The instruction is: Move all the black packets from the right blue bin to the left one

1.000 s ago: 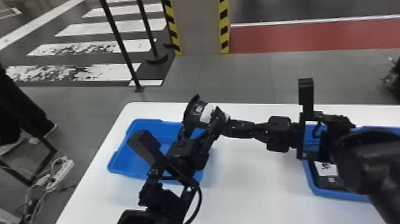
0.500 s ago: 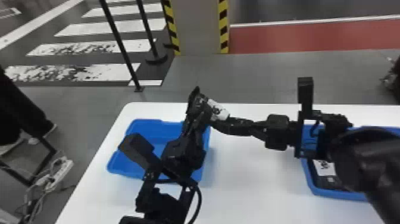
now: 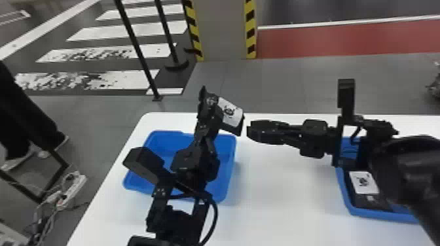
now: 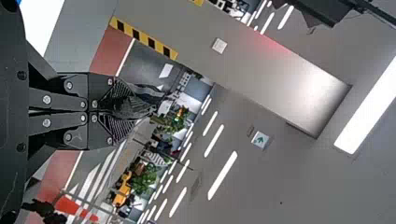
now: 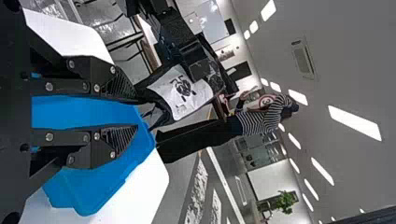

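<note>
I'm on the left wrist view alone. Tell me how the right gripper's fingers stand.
Observer: In the right wrist view, the right gripper has its fingers apart.
Operator: Now report what remains to be moved.
Observer: At least one white-labelled black packet lies in the right blue bin.
Operator: Say which way my load sticks out.
Observer: From the left gripper, the held packet juts toward the right gripper's side.

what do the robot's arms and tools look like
Both arms, left and right, are black with chunky joints and a boxy block near each wrist. A black cable loops along the left one. Each tool, left and right, has black fingers with silvery screws and ridged pads.
</note>
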You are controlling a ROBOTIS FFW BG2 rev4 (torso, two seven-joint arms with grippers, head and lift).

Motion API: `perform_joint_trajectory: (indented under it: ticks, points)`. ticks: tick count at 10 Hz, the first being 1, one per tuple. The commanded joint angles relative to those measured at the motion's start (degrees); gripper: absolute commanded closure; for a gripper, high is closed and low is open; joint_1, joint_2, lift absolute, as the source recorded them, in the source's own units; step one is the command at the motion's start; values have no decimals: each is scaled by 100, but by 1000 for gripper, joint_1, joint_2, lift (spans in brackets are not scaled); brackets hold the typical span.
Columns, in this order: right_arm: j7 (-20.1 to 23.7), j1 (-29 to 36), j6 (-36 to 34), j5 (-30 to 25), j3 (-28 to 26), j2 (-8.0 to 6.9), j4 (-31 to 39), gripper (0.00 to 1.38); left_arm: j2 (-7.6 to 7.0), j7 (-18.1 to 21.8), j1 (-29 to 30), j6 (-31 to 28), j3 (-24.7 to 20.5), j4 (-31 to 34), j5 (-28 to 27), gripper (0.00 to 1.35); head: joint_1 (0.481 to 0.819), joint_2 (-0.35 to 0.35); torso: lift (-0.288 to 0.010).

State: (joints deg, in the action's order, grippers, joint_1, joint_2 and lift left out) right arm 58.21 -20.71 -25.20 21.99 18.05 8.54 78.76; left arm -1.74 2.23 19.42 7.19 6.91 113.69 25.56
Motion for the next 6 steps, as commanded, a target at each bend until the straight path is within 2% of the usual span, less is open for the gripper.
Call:
perform_joint_trajectory:
  ticks: [1, 2, 4, 5, 6]
  points:
    - [-20, 173, 130, -318, -399, -1, 48, 55, 130, -21, -100, 421, -384, -436, -543, 1216, 695, 227, -110]
    - [-20, 412, 130, -467, -741, 16, 231, 45, 189, -30, -142, 491, -647, -675, -930, 1216, 695, 230, -110]
    - [-20, 862, 186, -617, -1436, 43, 456, 229, 189, -162, -325, 702, -1104, -1350, -1897, 1216, 695, 228, -110]
    - [-20, 932, 172, -678, -1594, 69, 569, 275, 189, -258, -353, 899, -1307, -1603, -2380, 1216, 695, 221, -110]
    - [-20, 960, 172, -696, -1691, 95, 639, 321, 189, -399, -311, 941, -1342, -1659, -2521, 1214, 695, 220, -110]
